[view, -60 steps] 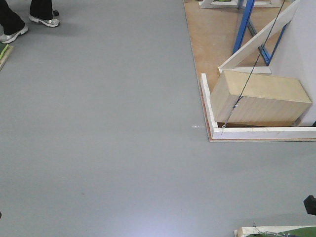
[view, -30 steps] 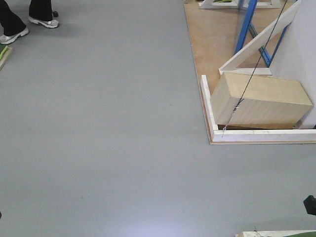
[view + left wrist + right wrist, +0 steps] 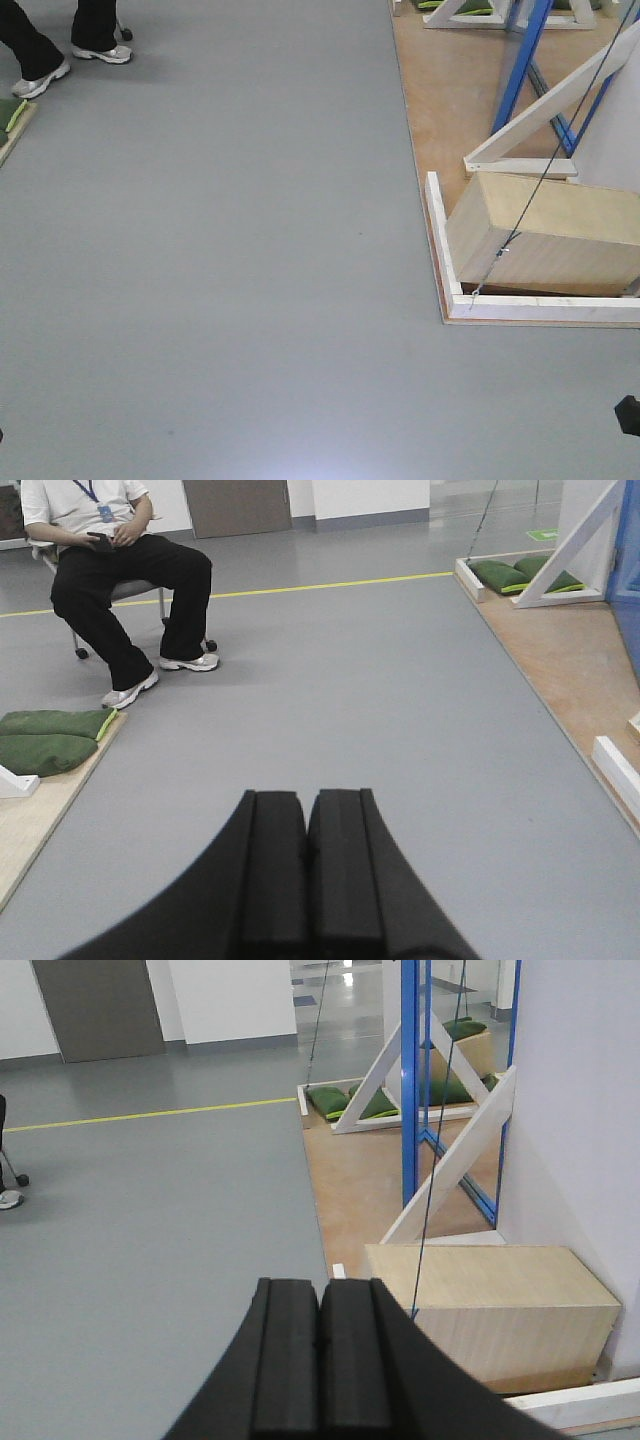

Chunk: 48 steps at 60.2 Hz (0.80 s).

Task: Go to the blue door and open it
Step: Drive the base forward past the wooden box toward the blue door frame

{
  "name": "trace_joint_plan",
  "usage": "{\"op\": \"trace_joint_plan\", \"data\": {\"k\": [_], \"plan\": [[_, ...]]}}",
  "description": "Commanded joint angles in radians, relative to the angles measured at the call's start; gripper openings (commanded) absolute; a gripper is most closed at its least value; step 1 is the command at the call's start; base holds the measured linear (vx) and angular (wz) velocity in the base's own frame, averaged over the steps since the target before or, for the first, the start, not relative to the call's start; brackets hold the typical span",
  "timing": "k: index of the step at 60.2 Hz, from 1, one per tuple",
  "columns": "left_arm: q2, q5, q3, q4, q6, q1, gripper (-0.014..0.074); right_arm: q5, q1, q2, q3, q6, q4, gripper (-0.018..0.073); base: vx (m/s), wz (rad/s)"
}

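Left claw (image 3: 308, 798) and right claw (image 3: 320, 1286) are seen pressed shut, nothing held, over grey floor (image 3: 220, 250) near wooden box (image 3: 490, 1305).

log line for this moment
left tool shut, empty | right tool shut, empty | blue door clearly in view | wooden box ahead right | seated person ahead left

The left gripper (image 3: 307, 798) and the right gripper (image 3: 320, 1286) are finished in matte black; each is built of two flat fingers flared toward the base.
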Motion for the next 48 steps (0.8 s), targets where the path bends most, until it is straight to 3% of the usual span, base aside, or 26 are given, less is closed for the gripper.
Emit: {"op": "trace_joint_plan", "data": {"k": [1,48], "plan": [[-0.007,-0.085,0.006,-0.008,-0.002,-0.006,0.0070,-0.084,-0.001,-0.012,0.021,-0.008,-0.002,0.0002,0.23,0.07],[-0.007,-0.085,0.006,-0.008,-0.002,-0.006,0.0070,-0.084,-0.001,-0.012,0.021,-0.008,-0.002,0.0002,0.26,-0.02]]}}
